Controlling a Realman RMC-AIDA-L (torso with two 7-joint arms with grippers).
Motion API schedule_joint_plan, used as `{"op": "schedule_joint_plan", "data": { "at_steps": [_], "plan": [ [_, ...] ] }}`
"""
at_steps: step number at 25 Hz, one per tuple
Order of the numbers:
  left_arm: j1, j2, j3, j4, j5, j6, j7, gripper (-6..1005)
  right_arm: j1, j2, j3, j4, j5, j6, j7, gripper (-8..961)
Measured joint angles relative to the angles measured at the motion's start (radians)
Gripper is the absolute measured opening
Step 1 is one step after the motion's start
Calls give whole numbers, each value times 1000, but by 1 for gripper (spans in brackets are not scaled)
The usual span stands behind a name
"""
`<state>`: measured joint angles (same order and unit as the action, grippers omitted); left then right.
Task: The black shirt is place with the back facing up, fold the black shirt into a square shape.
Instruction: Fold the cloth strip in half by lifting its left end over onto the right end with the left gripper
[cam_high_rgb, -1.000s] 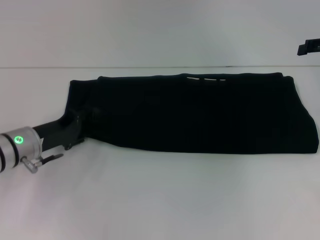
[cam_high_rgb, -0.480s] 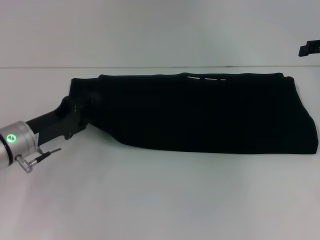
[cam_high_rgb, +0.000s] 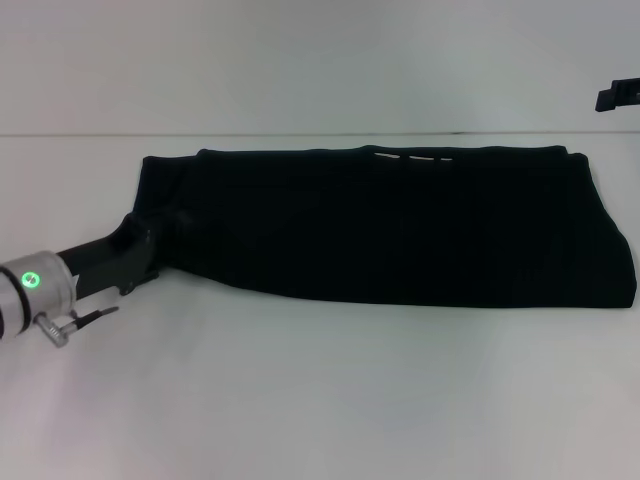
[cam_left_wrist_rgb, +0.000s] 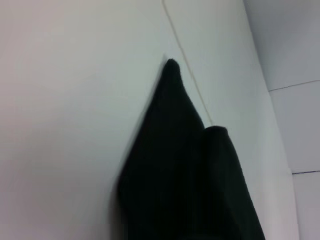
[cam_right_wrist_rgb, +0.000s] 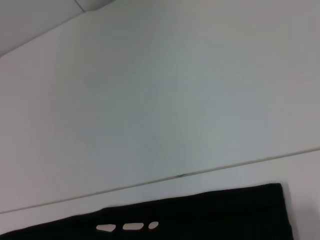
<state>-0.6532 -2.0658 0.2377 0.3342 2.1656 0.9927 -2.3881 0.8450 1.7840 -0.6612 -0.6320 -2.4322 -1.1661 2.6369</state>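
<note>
Left end effector (cam_high_rgb: 165, 232) at black shirt (cam_high_rgb: 400, 225) left edge, table (cam_high_rgb: 320, 400) front open.

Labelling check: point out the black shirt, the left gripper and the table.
black shirt (cam_high_rgb: 400, 230), head view, middle of the folded cloth.
left gripper (cam_high_rgb: 150, 240), head view, tip at the shirt's left end.
table (cam_high_rgb: 320, 400), head view, bare near surface.

I see even, soft light over the white table (cam_high_rgb: 320, 400), bright and without glare. The black shirt (cam_high_rgb: 400, 230) is so dark that I find almost no folds on it, and it throws only a thin, weak shadow along its near edge. In the left wrist view the cloth edges look blurred. The right wrist view is a little hazy
</note>
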Motion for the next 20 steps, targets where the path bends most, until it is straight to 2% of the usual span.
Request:
{"op": "schedule_joint_plan", "data": {
  "at_steps": [8, 16, 20],
  "plan": [
    [-31, -4, 1, -17, 1, -48, 0, 556, 0, 0, 1, 0, 0, -1, 0, 940],
    [-27, 6, 66, -4, 10, -24, -7, 514, 1, 0, 2, -1, 1, 0, 0, 940],
    [-27, 6, 87, 0, 11, -21, 2, 311, 3, 0, 2, -1, 1, -1, 0, 941]
  ]
}}
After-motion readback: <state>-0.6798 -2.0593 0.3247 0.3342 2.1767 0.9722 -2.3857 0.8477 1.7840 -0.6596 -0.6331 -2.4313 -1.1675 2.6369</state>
